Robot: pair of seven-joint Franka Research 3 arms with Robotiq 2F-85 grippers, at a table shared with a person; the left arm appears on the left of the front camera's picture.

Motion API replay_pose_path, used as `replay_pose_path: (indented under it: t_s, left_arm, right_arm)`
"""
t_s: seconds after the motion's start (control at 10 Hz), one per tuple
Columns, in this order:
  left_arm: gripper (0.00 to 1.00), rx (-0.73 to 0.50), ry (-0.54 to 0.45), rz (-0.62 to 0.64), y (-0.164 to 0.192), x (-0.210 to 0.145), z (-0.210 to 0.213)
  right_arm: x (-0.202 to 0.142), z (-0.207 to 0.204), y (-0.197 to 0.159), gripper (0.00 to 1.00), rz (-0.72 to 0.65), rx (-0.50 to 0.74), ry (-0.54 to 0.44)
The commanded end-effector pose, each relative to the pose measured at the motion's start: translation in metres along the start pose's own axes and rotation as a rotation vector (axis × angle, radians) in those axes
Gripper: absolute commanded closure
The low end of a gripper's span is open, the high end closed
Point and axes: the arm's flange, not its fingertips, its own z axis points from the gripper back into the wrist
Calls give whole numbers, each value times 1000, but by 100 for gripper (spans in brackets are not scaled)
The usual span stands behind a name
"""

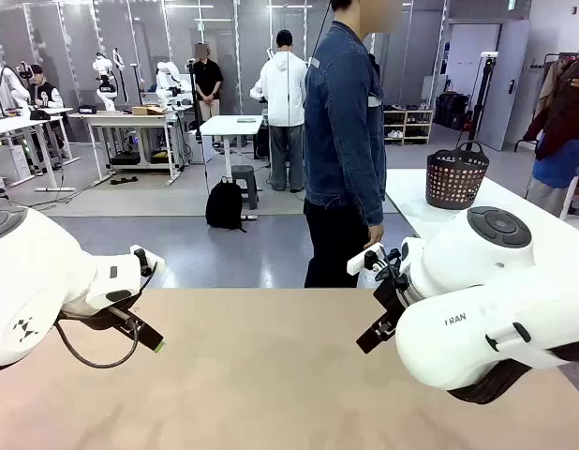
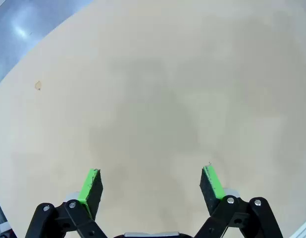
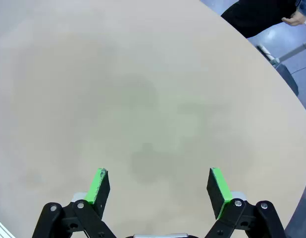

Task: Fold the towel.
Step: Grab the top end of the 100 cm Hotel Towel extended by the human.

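Note:
The towel is out of view. My left gripper (image 1: 151, 339) hangs over the left part of the tan table (image 1: 261, 375), and its wrist view shows it open (image 2: 151, 172) above bare tabletop with nothing between the green pads (image 2: 90, 186). On the right side my right gripper (image 1: 372, 335) is also held above the table. It is open too (image 3: 158, 172), with only bare table surface under its green pads (image 3: 218, 188).
A person in a denim jacket (image 1: 344, 122) stands at the table's far edge, one hand (image 1: 376, 234) hanging at the side; that hand (image 3: 294, 20) appears past the table edge. A dark basket (image 1: 455, 175) sits on a white table at the right. A small mark (image 2: 38, 85) dots the tabletop.

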Motion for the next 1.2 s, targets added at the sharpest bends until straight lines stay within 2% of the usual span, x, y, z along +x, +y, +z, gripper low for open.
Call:
replay_pose_path:
  t_s: [0.0, 1.0, 1.1]
  left_arm:
    - [0, 0, 0, 0, 0, 0, 0]
    - [0, 0, 0, -1, 0, 0, 0]
    - [0, 5, -11, -33, 3, 11, 18]
  right_arm:
    - [0, 0, 0, 0, 0, 0, 0]
    - [0, 0, 0, 0, 2, 0, 0]
    - [10, 19, -6, 0, -16, 30, -13]
